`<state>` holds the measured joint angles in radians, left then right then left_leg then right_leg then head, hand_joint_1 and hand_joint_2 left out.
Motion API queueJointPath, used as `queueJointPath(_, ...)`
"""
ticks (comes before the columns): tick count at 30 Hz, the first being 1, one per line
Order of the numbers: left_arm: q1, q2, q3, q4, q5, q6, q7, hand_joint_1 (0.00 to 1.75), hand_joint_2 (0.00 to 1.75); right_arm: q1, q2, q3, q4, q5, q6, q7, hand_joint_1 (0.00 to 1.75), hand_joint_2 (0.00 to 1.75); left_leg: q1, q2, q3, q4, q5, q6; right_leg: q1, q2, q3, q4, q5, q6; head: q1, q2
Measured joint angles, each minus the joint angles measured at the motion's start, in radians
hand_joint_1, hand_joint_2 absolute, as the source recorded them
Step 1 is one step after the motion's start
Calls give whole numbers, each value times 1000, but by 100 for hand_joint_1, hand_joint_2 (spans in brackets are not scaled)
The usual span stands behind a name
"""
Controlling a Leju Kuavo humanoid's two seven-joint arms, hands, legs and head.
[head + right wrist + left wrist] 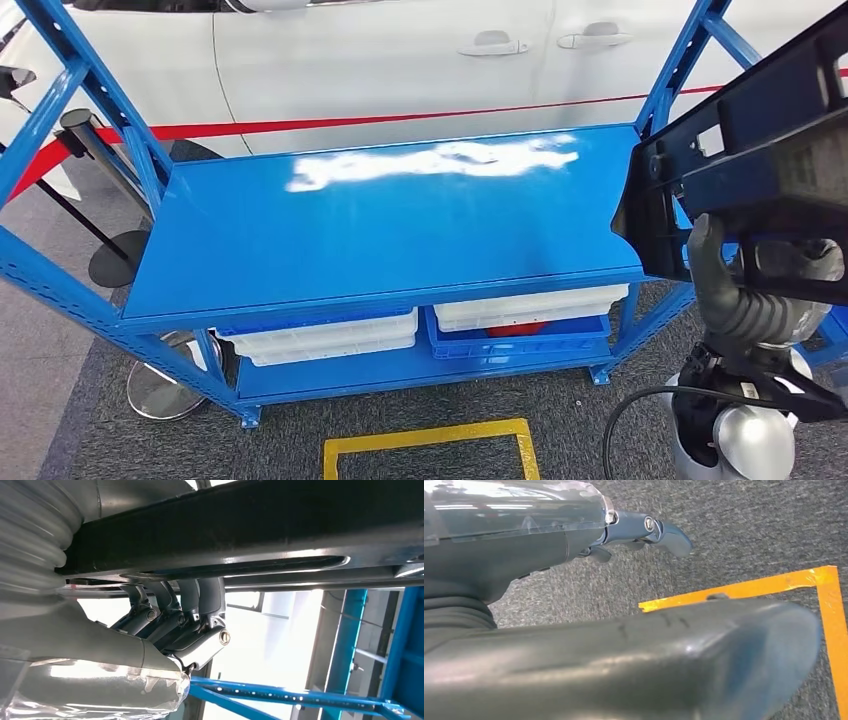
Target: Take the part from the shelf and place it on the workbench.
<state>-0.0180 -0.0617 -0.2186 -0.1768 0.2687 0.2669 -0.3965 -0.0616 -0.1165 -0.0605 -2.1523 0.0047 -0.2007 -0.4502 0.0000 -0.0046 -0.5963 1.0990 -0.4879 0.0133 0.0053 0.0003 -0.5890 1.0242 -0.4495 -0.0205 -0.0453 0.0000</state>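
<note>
The part (745, 140), a dark, flat plastic panel with cut-outs and ribs, is up at 3 o'clock in the head view, held in the air at the right end of the desk (380, 230) and partly overhanging that corner. The right hand (740, 285) grips it from below, with its fingers (200, 600) curled up over a long rail of the part and the thumb on the near side. The left hand (574, 590) hangs toward the carpet (749, 525), holding nothing; its fingers are loosely extended, apart, above a yellow tape corner (819, 580).

The part looks stiff and fairly light for its size, but long and awkward: taken near one end, it will likely lever against the fingers and want to swing. Its smooth moulded surface could slip, so the ribbed rail is a sensible hold. A grip nearer the middle would probably steady it better. Thin tabs at the edges could snap if it is set down hard.

The head view gives the blue desk top with glare at 12 o'clock, white bins (330, 335) on the shelf beneath, and a white car (400, 60) behind. The right wrist view shows the fingers wrapping the rail. The left wrist view shows that hand free.
</note>
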Motion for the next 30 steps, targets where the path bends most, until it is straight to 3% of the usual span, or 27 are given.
queueJointPath(2, -2, 4, 2, 0, 2, 13, 21, 0, 0, 18, 0, -1, -5, -5, 0, -12, 175, 175, -8, 2, 36, -74, 24, 13, -1, -1, -1, 1, 2, 6, 0, 0)
queueJointPath(5, -4, 3, 4, 1, 5, 41, 58, 0, 0, 58, 0, -2, -17, -3, 0, -51, 175, 175, -8, 2, 38, -93, 38, 20, -4, -3, -2, -1, 3, 23, 0, 0)
queueJointPath(7, -5, 3, 7, 1, 10, 56, 81, 0, 0, 80, 0, -2, -27, -5, 3, -76, 175, 175, -1, 6, 39, -113, 54, 26, -5, -1, -18, 41, -40, 33, 0, 0)
queueJointPath(9, -5, 3, 12, 1, 16, 68, 101, 0, 0, 97, 0, -2, -31, -7, 5, -89, 175, 175, 1, 9, 29, -116, 64, 29, -12, 0, -60, 155, -121, 43, 0, 0)
queueJointPath(10, -5, 3, 14, 1, 17, 74, 107, 0, 0, 105, 0, -2, -31, -7, 6, -91, 175, 175, 1, 10, 20, -113, 67, 28, -16, 0, -81, 215, -151, 48, 0, 0)
queueJointPath(11, -5, 2, 16, 1, 17, 80, 114, 0, 0, 111, 0, -2, -31, -8, 8, -93, 175, 175, 2, 10, 11, -109, 71, 27, -20, 0, -89, 250, -164, 53, 0, 0)
queueJointPath(12, -6, 2, 17, 1, 15, 85, 123, 0, 0, 114, 0, -2, -31, -9, 12, -95, 175, 175, 3, 10, 2, -104, 74, 24, -24, 0, -78, 248, -157, 57, 0, 0)
queueJointPath(14, -7, 1, 17, 1, 10, 96, 147, 0, 0, 115, -4, -1, -31, -18, 25, -100, 175, 175, 7, 9, -15, -91, 80, 17, -33, -1, 1, 137, -110, 66, 0, 0)
queueJointPath(16, -9, 1, 17, 1, 6, 101, 165, 0, 0, 114, -13, -1, -30, -30, 37, -105, 175, 175, 8, 7, -28, -79, 86, 6, -32, 4, 70, 30, -76, 63, 0, 0)
queueJointPath(17, -10, 1, 17, 1, 4, 102, 169, 0, 0, 113, -18, -1, -29, -34, 39, -106, 175, 175, 7, 5, -32, -75, 90, 0, -29, 7, 81, 6, -72, 58, 0, 0)
queueJointPath(20, -11, 2, 17, 1, 3, 104, 174, 0, 0, 110, -24, -1, -27, -39, 40, -107, 175, 175, 8, 1, -42, -72, 104, -21, -26, 8, 62, 3, -57, 31, 0, 0)
queueJointPath(21, -11, 2, 17, 2, 2, 104, 175, 0, 0, 109, -25, -1, -27, -39, 40, -107, 175, 175, 9, 0, -50, -63, 91, -26, -26, 6, 54, 3, -49, 21, 0, 0)
queueJointPath(23, -10, 2, 17, 2, 2, 104, 176, 0, 0, 107, -27, -1, -27, -39, 40, -107, 175, 175, 13, 0, -83, 13, 14, -34, -27, 1, 31, 1, -28, 5, 0, 0)
queueJointPath(25, -11, 2, 17, 2, 2, 104, 176, 0, 0, 107, -28, -1, -27, -40, 40, -107, 175, 175, 13, 1, -120, 144, -81, -39, -22, 0, 3, 2, -8, -1, 0, 0)
queueJointPath(26, -11, 2, 17, 2, 2, 104, 176, 0, 0, 107, -28, -1, -26, -40, 40, -107, 175, 175, 13, 1, -126, 195, -103, -39, -19, 0, -11, 3, 3, -2, 0, 0)
queueJointPath(27, -12, 2, 17, 2, 2, 105, 176, 0, 0, 107, -28, -1, -26, -43, 42, -107, 175, 175, 12, 1, -115, 216, -102, -36, -16, 0, -25, 3, 13, -2, 0, 0)
queueJointPath(28, -12, 2, 17, 2, 1, 110, 177, 0, 0, 108, -29, -1, -26, -51, 48, -109, 175, 175, 10, 0, -85, 200, -84, -30, -13, 2, -37, 4, 23, -2, 0, 0)
queueJointPath(30, -14, 3, 17, 2, -2, 129, 184, 0, 0, 108, -35, -1, -25, -81, 70, -115, 175, 175, 2, -15, 21, 77, -43, -7, -7, 10, -57, 4, 42, 2, 0, 0)
